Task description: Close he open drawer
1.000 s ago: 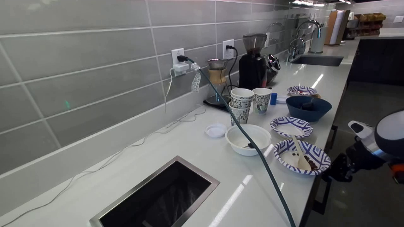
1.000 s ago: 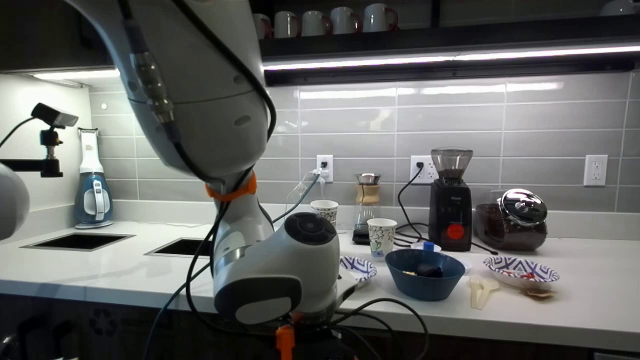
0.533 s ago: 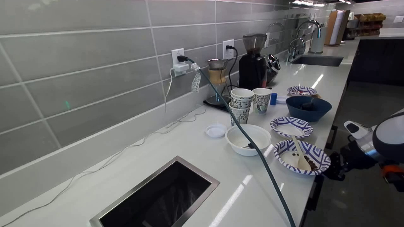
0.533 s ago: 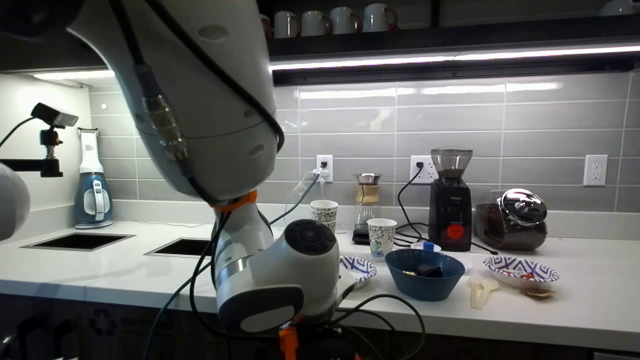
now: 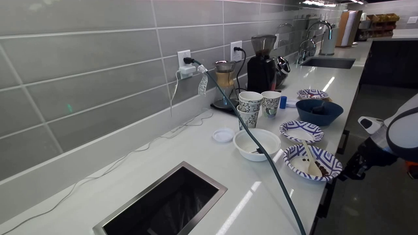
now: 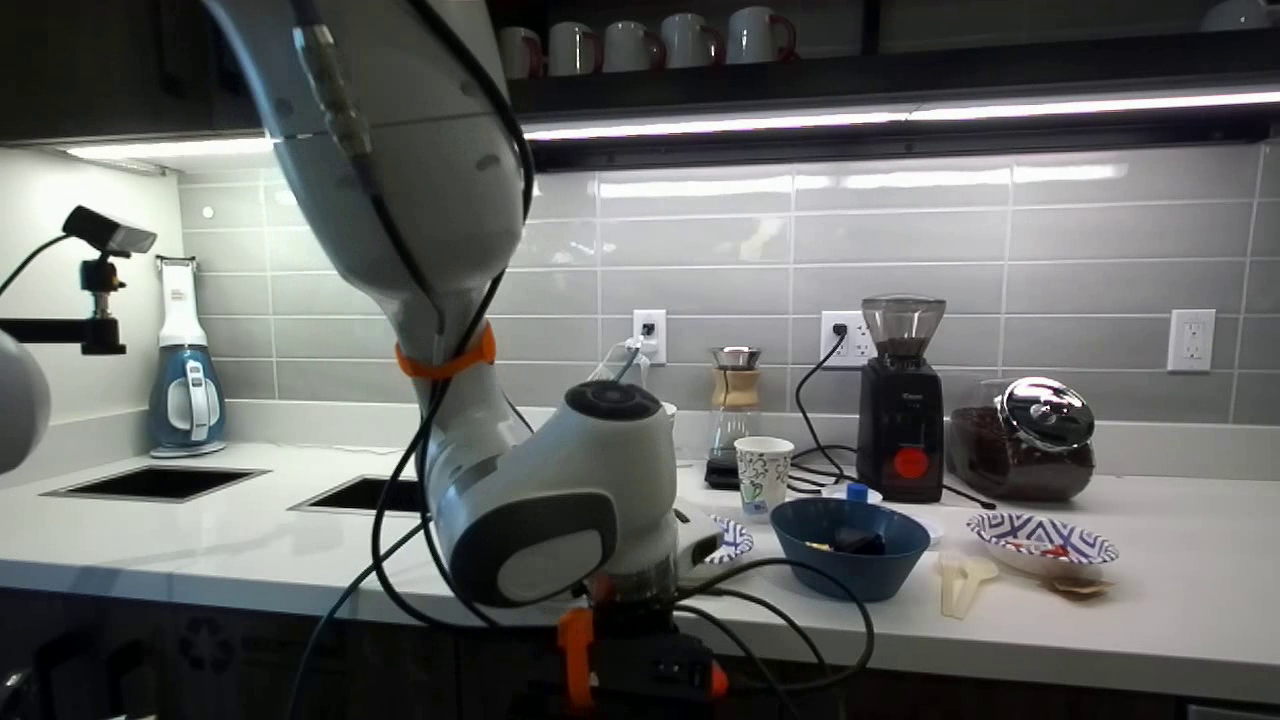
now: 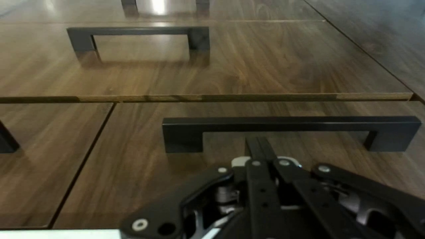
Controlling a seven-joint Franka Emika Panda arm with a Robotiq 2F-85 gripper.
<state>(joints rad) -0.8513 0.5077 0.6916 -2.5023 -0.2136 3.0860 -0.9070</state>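
Observation:
The drawer (image 7: 132, 186) has a brown wood front with a long black bar handle (image 7: 289, 123). In the wrist view its front looks about level with the neighbouring fronts. The handle also shows below the counter edge in an exterior view (image 5: 325, 205). My gripper (image 7: 259, 141) is shut with nothing between its fingers. Its fingertips appear near the drawer front, by the handle's bar; I cannot tell whether they touch. In an exterior view my gripper (image 5: 344, 177) is beside the counter edge, just right of a patterned bowl. In the remaining exterior view its fingers are hidden.
A patterned bowl (image 5: 313, 163) with a spoon sits at the counter edge close to my gripper. A blue bowl (image 6: 850, 550) and paper cups (image 6: 764, 475) stand on the counter (image 6: 1180, 620). Another drawer handle (image 7: 139, 31) shows in the wrist view. A green cable (image 5: 277, 176) crosses.
Between one second and half a second ago the drawer handle moved in toward the counter. Since then it looks still. My arm's wrist has risen and tilted, with the gripper still near the counter edge.

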